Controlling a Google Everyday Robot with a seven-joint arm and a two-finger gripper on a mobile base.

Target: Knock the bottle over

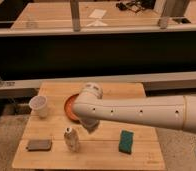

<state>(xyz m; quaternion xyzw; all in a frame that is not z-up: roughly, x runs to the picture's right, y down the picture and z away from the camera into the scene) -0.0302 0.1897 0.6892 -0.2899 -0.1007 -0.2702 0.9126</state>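
You have not yet toppled the bottle (71, 139), which stands upright; your gripper (91, 125) hangs just beside it, its state indiscernible.

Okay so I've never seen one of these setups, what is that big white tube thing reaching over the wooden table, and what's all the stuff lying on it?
The white tube is a robot's arm, reaching in from the right. At its end hangs its hand, the part that grasps, just up and right of a small clear bottle that stands upright. There is only one picture, looking down on the wooden table from above. Also on the table are a white cup at the left, an orange plate partly behind the arm, a dark block at the front left and a green sponge. I see nothing held in the hand.
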